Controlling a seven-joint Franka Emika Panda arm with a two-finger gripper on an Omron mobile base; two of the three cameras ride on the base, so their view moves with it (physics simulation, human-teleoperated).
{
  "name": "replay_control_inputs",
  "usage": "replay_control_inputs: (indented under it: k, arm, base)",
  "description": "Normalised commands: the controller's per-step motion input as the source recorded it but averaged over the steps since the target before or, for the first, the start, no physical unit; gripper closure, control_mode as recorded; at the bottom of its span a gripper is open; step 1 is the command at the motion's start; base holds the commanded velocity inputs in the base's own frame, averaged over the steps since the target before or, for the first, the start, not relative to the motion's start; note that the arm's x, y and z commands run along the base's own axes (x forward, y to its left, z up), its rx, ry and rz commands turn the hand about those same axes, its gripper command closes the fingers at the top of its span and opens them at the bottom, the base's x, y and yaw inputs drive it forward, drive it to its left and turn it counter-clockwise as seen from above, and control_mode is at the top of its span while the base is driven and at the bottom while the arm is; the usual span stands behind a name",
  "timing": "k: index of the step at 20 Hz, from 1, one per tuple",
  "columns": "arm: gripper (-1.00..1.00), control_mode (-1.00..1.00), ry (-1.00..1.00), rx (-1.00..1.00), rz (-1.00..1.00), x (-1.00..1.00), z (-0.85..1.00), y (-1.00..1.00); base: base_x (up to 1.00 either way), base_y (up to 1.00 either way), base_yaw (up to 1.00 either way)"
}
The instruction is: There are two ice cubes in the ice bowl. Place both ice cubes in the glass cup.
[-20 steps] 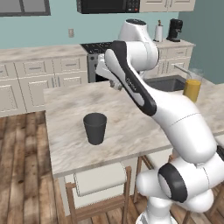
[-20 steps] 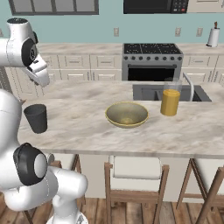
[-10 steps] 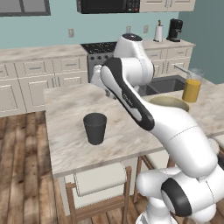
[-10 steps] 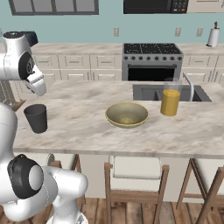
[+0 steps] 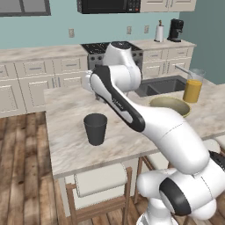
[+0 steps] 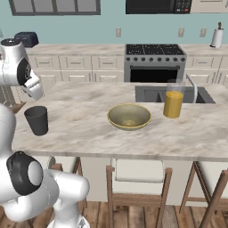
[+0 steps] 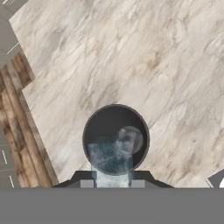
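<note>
The gripper (image 7: 112, 181), clenched on an ice cube (image 7: 111, 162), hangs above the cup (image 7: 115, 139), which holds another cube (image 7: 130, 138). The cup stands on a marble island (image 6: 89, 129) over wood flooring (image 5: 22, 176). The bowl (image 6: 129, 116) sits well right of the cup, near the sink (image 6: 153, 94).

Rendered home kitchen. Marked by a marble-topped island counter (image 6: 89, 129) with wooden stools (image 6: 138, 178) tucked beneath, and a sink with faucet (image 6: 192, 91) set into the far side. Backed by a steel range (image 6: 156, 62) with a microwave (image 6: 158, 6) mounted above, flanked by white shaker cabinets (image 6: 75, 67). Furnished with a paper towel roll (image 5: 159, 33) and coffee maker (image 5: 176, 30) on the rear counter. Finished with teal walls and wood plank flooring (image 5: 22, 176).
</note>
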Motion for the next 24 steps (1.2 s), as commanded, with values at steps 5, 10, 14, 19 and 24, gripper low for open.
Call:
replay_control_inputs:
  k: [5,10,14,19,24]
  arm:
    - [1.00,-1.00,0.04,-0.01,0.09,0.10,-0.31,0.11]
    - [1.00,-1.00,0.00,-0.02,0.11,0.00,-0.45,0.00]
    - [1.00,-1.00,0.00,-0.01,0.11,0.00,-0.35,0.00]
    - [1.00,-1.00,0.00,0.00,0.06,0.17,-0.23,0.06]
    - [1.00,-1.00,0.00,-0.05,0.05,0.29,-0.24,0.13]
  base:
    - [0.00,0.00,0.00]
    - [0.00,0.00,0.00]
    - [0.00,0.00,0.00]
    - [0.00,0.00,0.00]
    - [0.00,0.00,0.00]
